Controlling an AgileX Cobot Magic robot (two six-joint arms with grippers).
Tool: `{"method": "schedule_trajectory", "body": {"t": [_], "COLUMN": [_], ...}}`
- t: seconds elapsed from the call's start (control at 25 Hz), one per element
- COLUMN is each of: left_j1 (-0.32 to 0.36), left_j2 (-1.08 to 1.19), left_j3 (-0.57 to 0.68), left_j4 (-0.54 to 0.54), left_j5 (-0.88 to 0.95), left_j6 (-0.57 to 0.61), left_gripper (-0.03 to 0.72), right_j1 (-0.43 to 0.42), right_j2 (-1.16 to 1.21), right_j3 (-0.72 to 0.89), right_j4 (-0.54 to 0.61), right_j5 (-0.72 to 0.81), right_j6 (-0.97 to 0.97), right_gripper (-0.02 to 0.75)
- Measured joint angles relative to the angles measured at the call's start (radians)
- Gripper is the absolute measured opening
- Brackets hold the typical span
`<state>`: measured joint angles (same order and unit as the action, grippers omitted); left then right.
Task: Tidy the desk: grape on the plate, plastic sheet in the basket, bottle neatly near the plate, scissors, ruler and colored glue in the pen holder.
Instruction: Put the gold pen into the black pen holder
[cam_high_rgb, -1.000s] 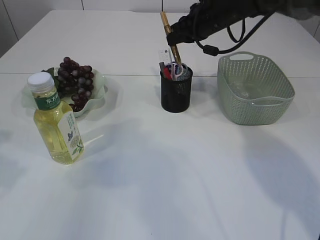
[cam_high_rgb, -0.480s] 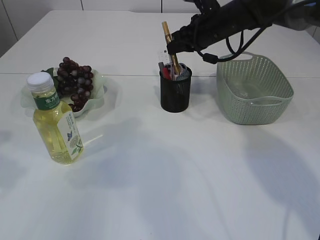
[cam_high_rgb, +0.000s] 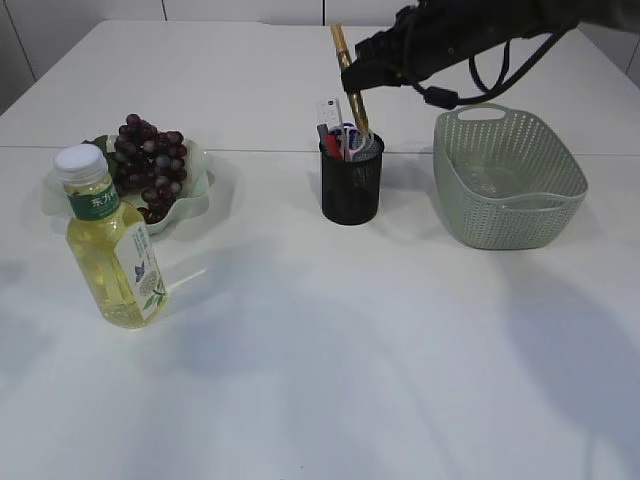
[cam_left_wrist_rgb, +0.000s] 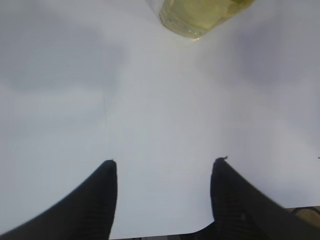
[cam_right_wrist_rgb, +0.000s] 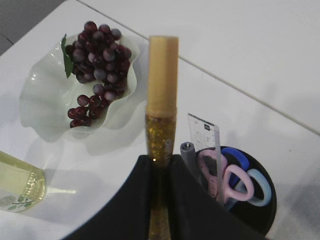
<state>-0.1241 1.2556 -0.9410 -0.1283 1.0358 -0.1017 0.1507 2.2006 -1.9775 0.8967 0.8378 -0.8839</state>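
Right tool (cam_right_wrist_rgb: 159, 167) pinching colored glue (cam_right_wrist_rgb: 161, 110) – tip in pen holder (cam_high_rgb: 352, 186), left tool (cam_left_wrist_rgb: 162, 165) spread

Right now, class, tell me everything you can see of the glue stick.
The glue stick is a slim tube: a plain gold cap above, clear plastic full of gold glitter below. It stands nearly upright, cap up, pinched just below the cap by the right gripper. In the exterior view its lower end dips into the black mesh pen holder, beside the scissors and ruler.
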Motion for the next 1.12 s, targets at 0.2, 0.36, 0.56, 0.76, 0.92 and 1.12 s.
{"method": "schedule_trajectory", "body": {"t": [0.2,0.36,0.56,0.76,0.92,1.12], "left_j1": [0.0,0.0,0.0,0.0,0.0,0.0], "left_j2": [0.0,0.0,0.0,0.0,0.0,0.0], "left_j3": [0.0,0.0,0.0,0.0,0.0,0.0], "left_j4": [0.0,0.0,0.0,0.0,0.0,0.0], "left_j5": [0.0,0.0,0.0,0.0,0.0,0.0], "left_j6": [0.0,0.0,0.0,0.0,0.0,0.0], "left_gripper": [0.435,0.435,0.435,0.435,0.435,0.435], "right_j1": [-0.032,-0.045,-0.046,-0.046,-0.046,-0.046], "right_j2": [-0.1,-0.187,-0.304,-0.34,-0.32,-0.24], "right_j3": [0.02,0.12,0.324,0.409,0.413,0.413], "right_j4": [0.0,-0.002,0.008,0.081,0.222,0.477], "right_j5": [0.07,0.087,0.015,-0.101,-0.182,-0.243], "right_j6": [0.004,0.007,-0.024,-0.076,-0.158,-0.421], "right_gripper": [0.075,0.075,0.075,0.075,0.075,0.075]}}
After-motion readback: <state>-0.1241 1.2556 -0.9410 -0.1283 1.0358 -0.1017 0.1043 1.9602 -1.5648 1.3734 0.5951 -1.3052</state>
